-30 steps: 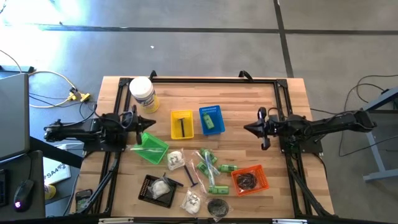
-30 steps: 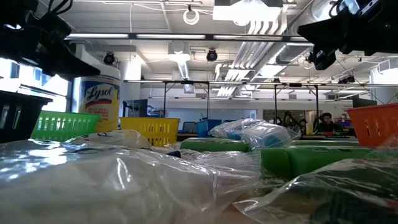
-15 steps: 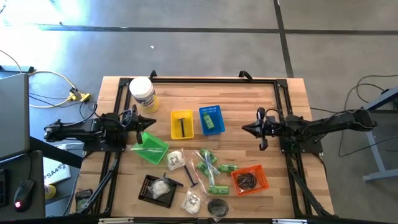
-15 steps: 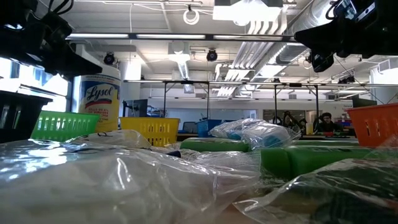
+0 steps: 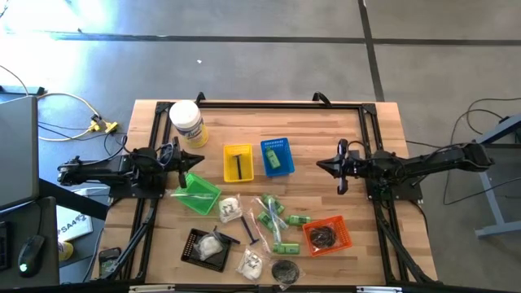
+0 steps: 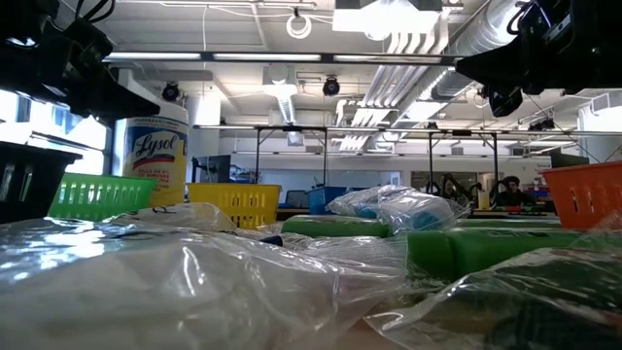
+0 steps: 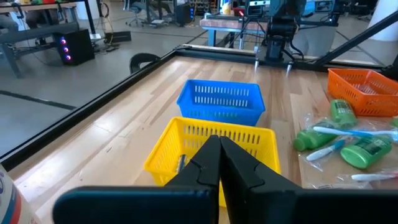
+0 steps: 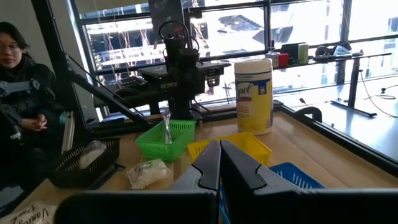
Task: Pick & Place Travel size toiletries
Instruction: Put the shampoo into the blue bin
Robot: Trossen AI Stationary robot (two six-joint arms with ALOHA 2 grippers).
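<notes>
The travel size toiletries lie loose at the table's near middle: green bottles (image 5: 273, 218), clear packets with white contents (image 5: 230, 207) and a blue-handled toothbrush (image 7: 354, 132). One more white packet lies in the black tray (image 5: 205, 246). My left gripper (image 5: 199, 159) hovers shut at the table's left, above the green basket (image 5: 198, 193), and points toward the yellow basket (image 7: 211, 140). My right gripper (image 5: 320, 165) hovers shut at the table's right and points toward the blue basket (image 5: 277, 155). Neither gripper has anything between its fingers.
A big white jar with a yellow label (image 5: 187, 124) stands at the far left. An orange basket (image 5: 327, 234) sits near right, beside the bottles. A black frame (image 5: 277, 104) runs around the table's edges. A person (image 8: 18, 81) sits beyond the table's left side.
My right gripper has turned a little at the wrist while staying shut and roughly in place. No toiletry or basket has moved.
</notes>
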